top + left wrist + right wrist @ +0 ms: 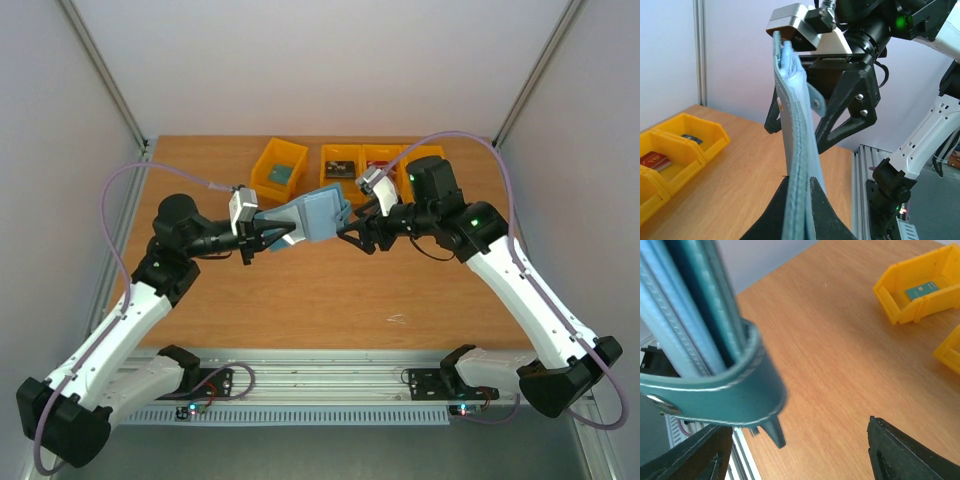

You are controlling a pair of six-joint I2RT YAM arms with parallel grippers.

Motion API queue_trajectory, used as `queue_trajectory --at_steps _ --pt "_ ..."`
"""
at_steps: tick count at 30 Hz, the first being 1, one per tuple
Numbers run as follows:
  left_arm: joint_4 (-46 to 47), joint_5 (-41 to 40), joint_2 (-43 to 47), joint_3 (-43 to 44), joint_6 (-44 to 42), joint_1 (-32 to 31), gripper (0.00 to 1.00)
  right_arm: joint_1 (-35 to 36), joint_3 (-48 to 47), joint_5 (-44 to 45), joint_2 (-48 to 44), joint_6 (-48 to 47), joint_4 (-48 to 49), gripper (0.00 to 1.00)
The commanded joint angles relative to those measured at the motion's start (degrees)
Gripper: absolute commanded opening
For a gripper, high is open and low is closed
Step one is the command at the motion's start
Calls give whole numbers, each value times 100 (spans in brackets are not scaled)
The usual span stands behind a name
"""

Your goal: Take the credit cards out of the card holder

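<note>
Card holder: the card holder is held in the air above the tabletop, on edge between the two arms, its closure tab looped round one end.
Left gripper: the left gripper is clamped on the holder's near edge.
Right gripper: the right gripper has its jaws wide apart, straddling the opposite edge.
Credit cards: a bluish card, a dark card and a red card each lie in one of the yellow bins at the far side.
Inside the holder: cannot tell whether any card is there.
</note>
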State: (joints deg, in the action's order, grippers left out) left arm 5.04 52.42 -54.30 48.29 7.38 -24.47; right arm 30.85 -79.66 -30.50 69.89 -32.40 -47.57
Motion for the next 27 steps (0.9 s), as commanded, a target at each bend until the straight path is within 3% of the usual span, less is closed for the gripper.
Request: queue_trajectory --at_steps 1,4,12,16,27 --pt "496 284 188 -30 -402 110 0 -3 -334 -248 -357 -449 -202 77" --pt "338 337 232 -31 -601 143 0 0 -716 -647 -475 -634 -446 82" --pt "476 299 294 24 -237 143 0 9 -618 -511 -361 59 -242 75" --pt "514 210 336 -68 -51 144 0 100 -581 -851 -310 211 -129 74" --pt "629 107 422 -153 81 144 0 495 77 456 -616 123 178 72"
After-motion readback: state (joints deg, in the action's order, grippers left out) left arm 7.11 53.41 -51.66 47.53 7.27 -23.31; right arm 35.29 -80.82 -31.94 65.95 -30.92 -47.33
